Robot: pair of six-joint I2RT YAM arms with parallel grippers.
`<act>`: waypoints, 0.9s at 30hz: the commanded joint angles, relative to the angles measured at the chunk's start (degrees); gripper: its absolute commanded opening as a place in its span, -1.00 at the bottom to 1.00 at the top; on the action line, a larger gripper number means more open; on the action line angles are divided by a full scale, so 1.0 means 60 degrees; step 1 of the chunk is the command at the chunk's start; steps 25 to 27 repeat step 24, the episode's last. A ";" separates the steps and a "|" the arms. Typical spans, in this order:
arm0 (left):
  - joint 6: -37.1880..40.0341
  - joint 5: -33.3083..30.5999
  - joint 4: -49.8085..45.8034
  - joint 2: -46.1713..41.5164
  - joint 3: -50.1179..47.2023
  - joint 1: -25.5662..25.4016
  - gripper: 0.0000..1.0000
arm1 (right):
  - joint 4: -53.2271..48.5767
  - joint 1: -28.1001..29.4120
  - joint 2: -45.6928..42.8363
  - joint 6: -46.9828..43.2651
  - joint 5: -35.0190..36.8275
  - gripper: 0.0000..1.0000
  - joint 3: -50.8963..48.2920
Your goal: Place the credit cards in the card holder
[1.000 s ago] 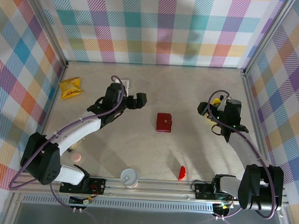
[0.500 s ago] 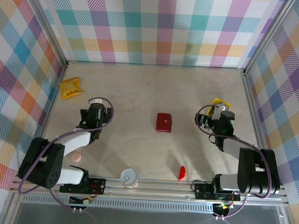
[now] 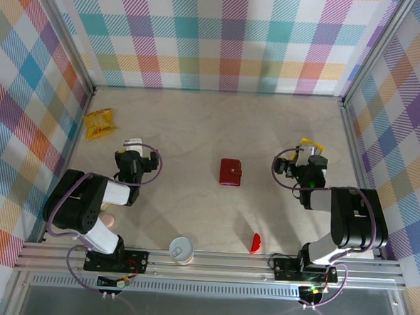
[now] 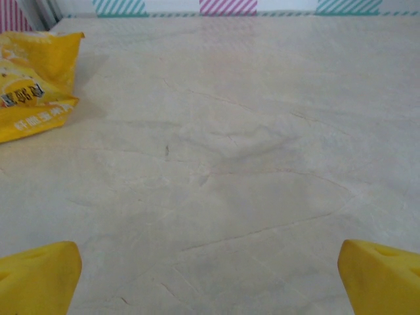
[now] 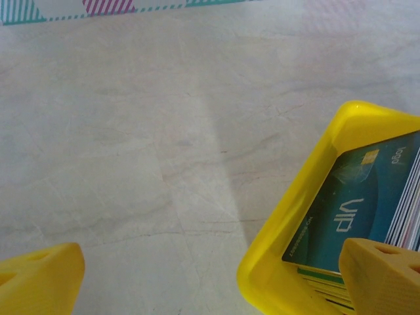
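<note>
Right wrist: top of credit cards (image 5: 354,203) reads "VIP", perhaps "logo"; left gripper (image 4: 210,279), right gripper (image 5: 216,282) spread wide

card holder (image 3: 230,172) left of credit cards (image 5: 354,203)

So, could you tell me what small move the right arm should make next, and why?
Probably ease the right gripper sideways over the credit cards: its jaws stand open and empty, while the teal-topped stack in its yellow tray lies off-centre, by one finger rather than between both.
</note>
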 commanded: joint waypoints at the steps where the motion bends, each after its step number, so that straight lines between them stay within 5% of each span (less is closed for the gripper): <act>1: -0.0027 0.0336 0.0383 0.0059 0.0053 0.0214 0.99 | 0.0502 -0.0073 0.0003 -0.0089 0.0041 0.98 0.0057; 27: -0.0036 0.0336 0.0453 0.0071 0.0042 0.0251 0.99 | 0.0447 -0.0061 -0.0014 -0.0073 0.0110 0.98 0.0081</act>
